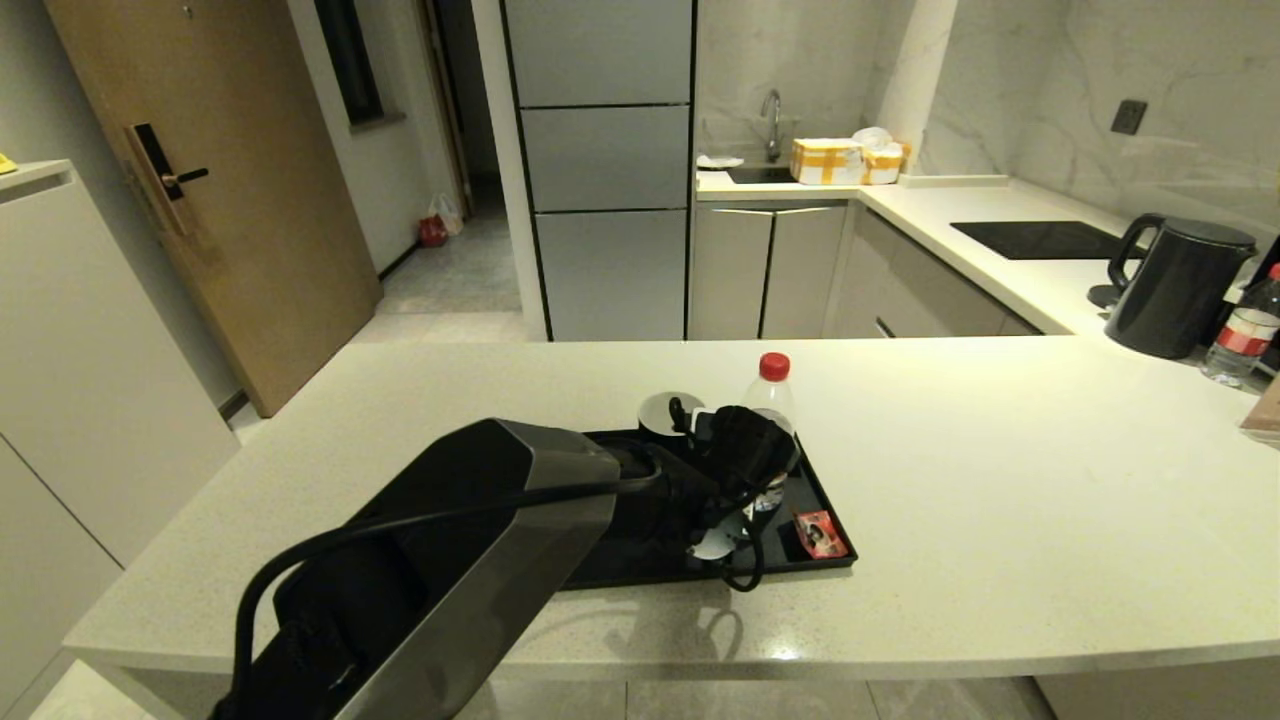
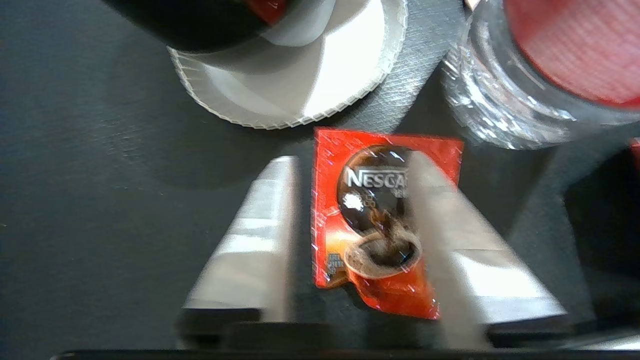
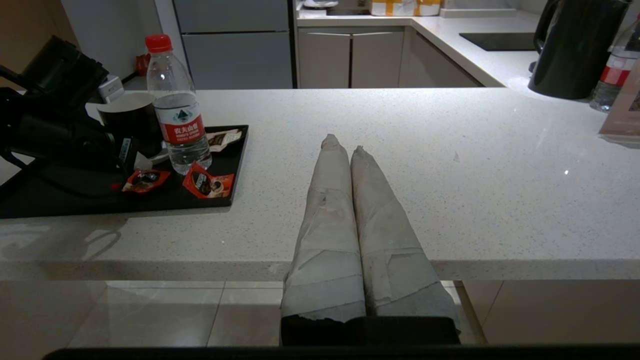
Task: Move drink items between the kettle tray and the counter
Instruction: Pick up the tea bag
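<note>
On the black kettle tray (image 1: 836,556) stands the water bottle (image 1: 773,392) with its red cap and label. My left gripper (image 2: 350,160) hangs low over the tray, open, its fingers (image 2: 260,235) either side of a red sachet (image 2: 370,220) that lies flat next to the bottle (image 2: 525,90). A second red sachet (image 1: 818,532) lies near the tray's right front corner, and a pale sachet (image 3: 222,139) lies behind the bottle (image 3: 177,115). No dark teal sachet shows. My right gripper (image 3: 342,145) is shut and empty, level with the counter's (image 1: 1000,480) front edge.
A black mug (image 1: 665,410) on a white paper coaster (image 2: 300,75) stands on the tray behind my left gripper (image 1: 725,535). At the far right of the counter stand the black kettle (image 1: 1175,290) and another bottle (image 1: 1243,330). A glass hob (image 1: 1040,240) lies beyond.
</note>
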Robot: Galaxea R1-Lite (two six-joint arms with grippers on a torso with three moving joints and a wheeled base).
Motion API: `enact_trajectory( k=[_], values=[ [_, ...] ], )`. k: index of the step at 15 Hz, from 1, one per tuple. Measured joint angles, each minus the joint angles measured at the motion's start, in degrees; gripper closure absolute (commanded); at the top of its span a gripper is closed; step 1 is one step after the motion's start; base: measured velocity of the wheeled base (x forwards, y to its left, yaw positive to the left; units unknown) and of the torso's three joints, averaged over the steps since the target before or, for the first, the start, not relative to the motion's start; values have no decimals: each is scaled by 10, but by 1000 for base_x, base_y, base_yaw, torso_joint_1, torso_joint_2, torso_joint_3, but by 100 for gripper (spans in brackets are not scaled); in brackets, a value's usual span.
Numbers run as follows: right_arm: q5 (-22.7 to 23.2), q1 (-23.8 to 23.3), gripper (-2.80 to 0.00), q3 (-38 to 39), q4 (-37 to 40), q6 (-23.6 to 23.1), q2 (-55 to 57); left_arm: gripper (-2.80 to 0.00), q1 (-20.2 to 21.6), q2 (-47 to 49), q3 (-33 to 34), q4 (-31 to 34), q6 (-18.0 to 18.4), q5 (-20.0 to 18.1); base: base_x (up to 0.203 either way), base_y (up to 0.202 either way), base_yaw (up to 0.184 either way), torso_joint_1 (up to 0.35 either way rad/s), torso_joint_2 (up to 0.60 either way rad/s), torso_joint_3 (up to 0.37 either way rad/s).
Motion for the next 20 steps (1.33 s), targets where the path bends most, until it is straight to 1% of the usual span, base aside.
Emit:
enact_trajectory(
  k=[1, 2, 3, 4, 12, 13, 18, 20],
  values=[
    [0, 0, 0, 0, 0, 0, 0, 0, -1, 0, 0, 0, 0, 0, 0, 0, 0, 0, 0, 0],
    [0, 0, 0, 0, 0, 0, 0, 0, -4, 0, 1, 13, -8, -14, 0, 0, 0, 0, 0, 0],
    [0, 0, 0, 0, 0, 0, 0, 0, -6, 1, 4, 39, -16, -38, 0, 0, 0, 0, 0, 0],
    [0, 0, 0, 0, 0, 0, 0, 0, -9, 3, 5, 49, -19, -49, 0, 0, 0, 0, 0, 0],
    [0, 0, 0, 0, 0, 0, 0, 0, -5, 3, 7, 57, -20, -40, 0, 0, 0, 0, 0, 0],
    [0, 0, 0, 0, 0, 0, 0, -280, -5, 2, 7, 57, -20, -39, 0, 0, 0, 0, 0, 0],
    [0, 0, 0, 0, 0, 0, 0, -280, -5, 1, 7, 57, -20, -39, 0, 0, 0, 0, 0, 0],
    [0, 0, 0, 0, 0, 0, 0, -280, -5, -6, 2, 72, -25, -39, 0, 0, 0, 0, 0, 0]
  ],
)
